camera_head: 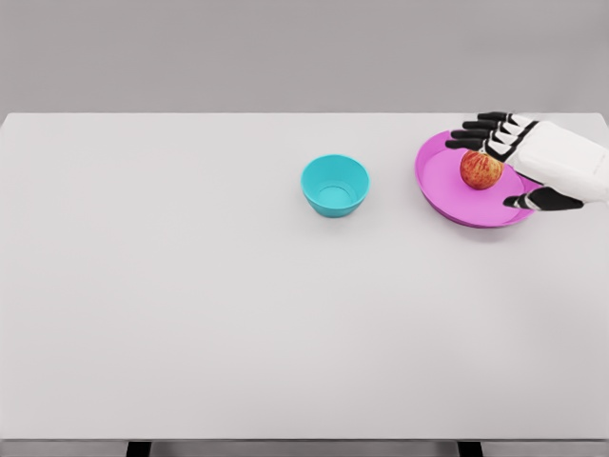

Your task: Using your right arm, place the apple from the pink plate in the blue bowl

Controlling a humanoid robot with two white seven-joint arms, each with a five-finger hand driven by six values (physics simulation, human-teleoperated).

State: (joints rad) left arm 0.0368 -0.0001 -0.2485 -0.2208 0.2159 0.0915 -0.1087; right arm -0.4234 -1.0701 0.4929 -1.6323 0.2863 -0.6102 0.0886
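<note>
Table (190,314): white top, carries everything here; the working area lies left of and below the fingers.
Right hand (533,162): comes in from the right edge and hovers over the far right of the plate. Four fingers (481,133) are spread behind the fruit and the thumb (533,201) is in front of it, a wide-open cage holding nothing as far as I can see.
Pink plate (440,186): shallow dish under the fingers, its right rim hidden by the palm.
Blue bowl (335,185): empty and upright, well to the left of the fingertips and clear of the plate.
Apple (481,169): red and yellow, sitting on the plate in the gap between fingers and thumb, just beside the fingertips; I can't tell whether they touch it.
Step in hand: closing on the fruit, by my reading.
Doing it well: close fingers and thumb evenly across its widest part, since a one-sided press would likely roll it. Lift straight up over the rim before moving left.
</note>
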